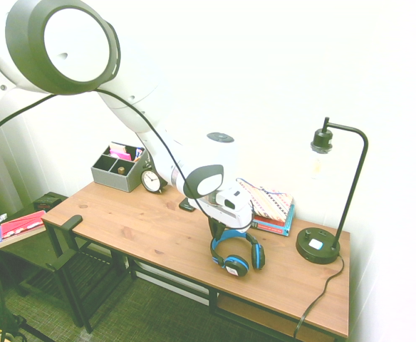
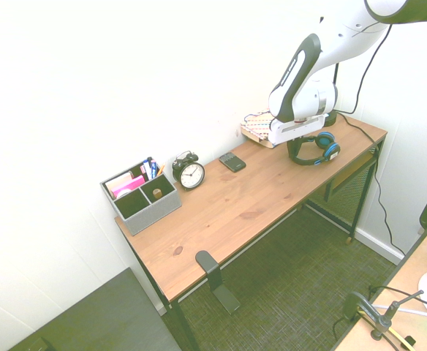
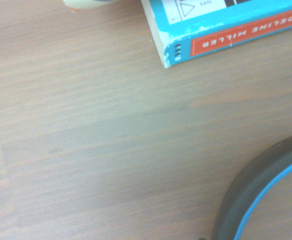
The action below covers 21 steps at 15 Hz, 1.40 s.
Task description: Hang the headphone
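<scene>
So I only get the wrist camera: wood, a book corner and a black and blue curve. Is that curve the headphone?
Observer: Yes, it's the headband of the headphone, which lies on the desk near the books.
Operator: Did the gripper grab it?
Observer: The gripper points down and is shut on the top of the headband. The ear cups look like they rest on the wood.
Operator: Is anything tall close by?
Observer: A black lamp stands just past the headphone, near the end of the desk.
</scene>
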Each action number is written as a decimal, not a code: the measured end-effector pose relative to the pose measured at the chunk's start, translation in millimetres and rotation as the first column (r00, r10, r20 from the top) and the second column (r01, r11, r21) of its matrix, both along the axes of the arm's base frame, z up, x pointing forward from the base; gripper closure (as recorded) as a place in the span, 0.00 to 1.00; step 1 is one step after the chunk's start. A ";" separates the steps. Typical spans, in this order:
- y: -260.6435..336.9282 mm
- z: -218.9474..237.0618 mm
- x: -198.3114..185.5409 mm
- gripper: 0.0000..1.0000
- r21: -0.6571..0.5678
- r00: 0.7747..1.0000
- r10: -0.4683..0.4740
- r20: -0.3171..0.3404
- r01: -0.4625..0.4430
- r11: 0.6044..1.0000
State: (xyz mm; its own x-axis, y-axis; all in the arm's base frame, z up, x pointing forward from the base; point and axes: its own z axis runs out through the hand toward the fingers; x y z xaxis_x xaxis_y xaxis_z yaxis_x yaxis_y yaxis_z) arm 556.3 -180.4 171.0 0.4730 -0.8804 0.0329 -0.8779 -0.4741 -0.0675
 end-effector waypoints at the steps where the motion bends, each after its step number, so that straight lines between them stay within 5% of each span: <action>1: 0.5 0.7 -0.1 1.00 -0.001 1.000 0.001 0.001 -0.001 1.000; 5: 11.4 27.0 -8.6 1.00 0.013 1.000 0.011 0.011 -0.011 1.000; 12: 123.1 161.5 -51.9 1.00 0.079 0.991 0.111 0.071 -0.117 0.990; 21: 392.0 180.5 -217.9 1.00 0.039 0.953 0.301 0.037 -0.302 0.953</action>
